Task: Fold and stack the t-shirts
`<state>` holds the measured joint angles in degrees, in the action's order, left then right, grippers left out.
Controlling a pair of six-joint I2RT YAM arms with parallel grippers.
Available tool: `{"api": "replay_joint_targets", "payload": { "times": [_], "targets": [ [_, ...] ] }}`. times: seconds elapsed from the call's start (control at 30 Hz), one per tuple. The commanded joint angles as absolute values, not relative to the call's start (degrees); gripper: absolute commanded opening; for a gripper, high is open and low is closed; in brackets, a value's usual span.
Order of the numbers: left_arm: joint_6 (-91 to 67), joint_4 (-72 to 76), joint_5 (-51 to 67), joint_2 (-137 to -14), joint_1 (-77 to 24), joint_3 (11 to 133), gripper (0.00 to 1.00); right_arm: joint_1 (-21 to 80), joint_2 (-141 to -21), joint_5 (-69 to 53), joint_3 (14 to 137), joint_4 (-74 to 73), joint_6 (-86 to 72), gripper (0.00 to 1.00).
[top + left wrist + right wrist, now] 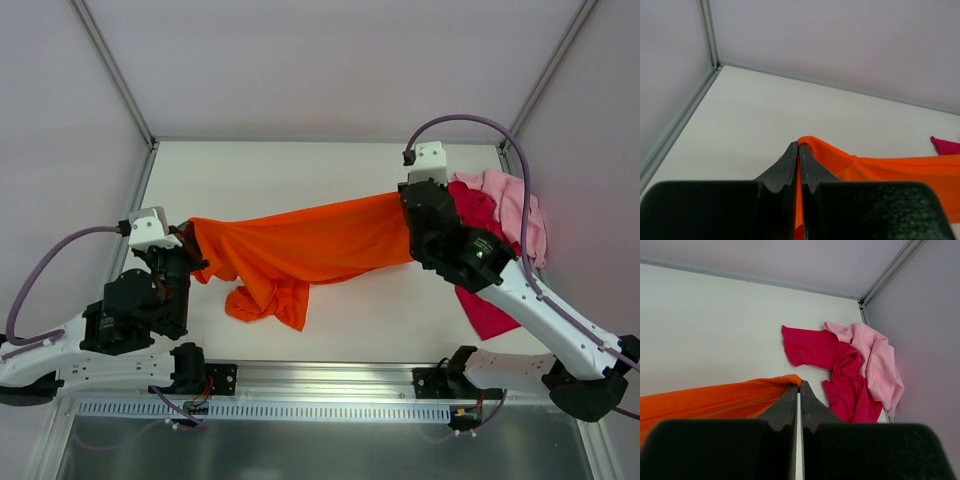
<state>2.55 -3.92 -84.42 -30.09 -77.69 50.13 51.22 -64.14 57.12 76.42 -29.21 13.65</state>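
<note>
The orange t-shirt (300,245) hangs stretched between both grippers above the table, its lower part drooping in a bunch at the front left. My left gripper (186,238) is shut on its left end, with orange cloth between the jaws in the left wrist view (799,145). My right gripper (405,198) is shut on its right end, cloth bunched at the fingertips in the right wrist view (799,384). The magenta-red t-shirt (840,370) and the light pink t-shirt (875,360) lie crumpled together at the back right corner, partly under my right arm in the top view.
The white table (300,175) is bounded by grey walls at back and sides. A metal rail (320,375) runs along the near edge by the arm bases. Part of the magenta shirt (490,310) shows under the right arm.
</note>
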Motion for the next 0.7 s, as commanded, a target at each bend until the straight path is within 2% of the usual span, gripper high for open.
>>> {"api": "replay_joint_targets", "payload": {
  "times": [0.0, 0.17, 0.2, 0.27, 0.43, 0.57, 0.67],
  "targets": [
    [-2.1, -11.3, -90.0, -32.8, -76.4, 57.6, 0.00, 51.0, -64.4, 56.7, 76.9, -25.8, 11.3, 0.01],
    [-2.9, -16.7, -90.0, -35.9, -75.9, 64.6, 0.00, 51.0, -65.4, 55.1, 77.3, -26.3, 10.0, 0.01],
    [5.5, -4.2, -90.1, -34.1, -76.5, 60.9, 0.00, 51.1, -65.3, 54.8, 77.2, -26.1, 10.0, 0.01],
    [12.1, 3.4, -90.1, -31.3, -76.8, 56.9, 0.00, 51.1, -65.3, 54.8, 77.1, -26.1, 9.9, 0.01],
    [3.2, -1.1, -90.0, -33.6, -76.7, 52.3, 0.00, 51.1, -66.4, 54.2, 77.5, -25.0, 10.6, 0.01],
    [-14.4, -16.3, -90.0, -40.2, -76.7, 52.6, 0.00, 51.2, -66.7, 54.1, 77.4, -25.0, 10.3, 0.01],
    [-15.6, -14.5, -87.6, -36.3, -76.2, 49.3, 0.00, 51.2, -66.0, 54.1, 76.2, -24.3, 10.5, 0.01]
  ]
}}
